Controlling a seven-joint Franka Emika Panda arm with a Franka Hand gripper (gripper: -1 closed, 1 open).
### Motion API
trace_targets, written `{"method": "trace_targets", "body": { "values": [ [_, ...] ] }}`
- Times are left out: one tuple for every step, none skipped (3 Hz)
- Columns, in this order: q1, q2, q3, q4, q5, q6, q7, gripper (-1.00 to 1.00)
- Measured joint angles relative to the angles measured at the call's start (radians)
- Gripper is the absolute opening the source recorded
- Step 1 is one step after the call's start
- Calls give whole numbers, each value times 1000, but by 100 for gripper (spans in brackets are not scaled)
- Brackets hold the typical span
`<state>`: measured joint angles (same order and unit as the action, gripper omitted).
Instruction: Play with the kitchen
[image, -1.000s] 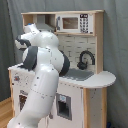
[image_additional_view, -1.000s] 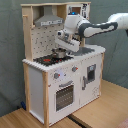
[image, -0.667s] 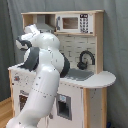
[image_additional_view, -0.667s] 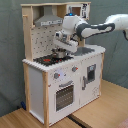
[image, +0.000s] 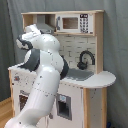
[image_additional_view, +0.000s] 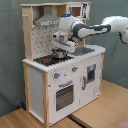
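The toy kitchen (image_additional_view: 60, 85) is white and light wood, seen in both exterior views. In the second exterior view its black stovetop (image_additional_view: 47, 59) is on the counter's left, the oven door (image_additional_view: 64, 95) below, knobs (image_additional_view: 57, 75) above the oven, and the grey hood (image_additional_view: 47, 21) on top. My gripper (image_additional_view: 60, 50) hangs just over the stovetop's right part, next to a small metal pot (image_additional_view: 59, 53). In the first exterior view my white arm (image: 44, 75) hides the stovetop and gripper; the black faucet (image: 85, 59), grey sink (image: 79, 75) and microwave (image: 74, 22) show.
A wooden floor (image_additional_view: 100, 112) lies around the kitchen in the second exterior view. A grey-green curtain (image_additional_view: 10, 55) hangs behind it. A rounded counter end (image: 102, 80) juts out at the first exterior view's right.
My arm has shifted slightly toward the stovetop side; the gripper sits a little lower over the burners.
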<state>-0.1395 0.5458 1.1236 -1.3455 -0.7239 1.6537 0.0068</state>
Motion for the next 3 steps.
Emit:
{"method": "trace_targets", "body": {
  "values": [
    [46, 21, -14, 68, -8, -86, 7, 100],
    [73, 18, -10, 115, -8, -181, 23, 100],
    [77, 17, -10, 120, -8, -196, 27, 100]
  ]
}}
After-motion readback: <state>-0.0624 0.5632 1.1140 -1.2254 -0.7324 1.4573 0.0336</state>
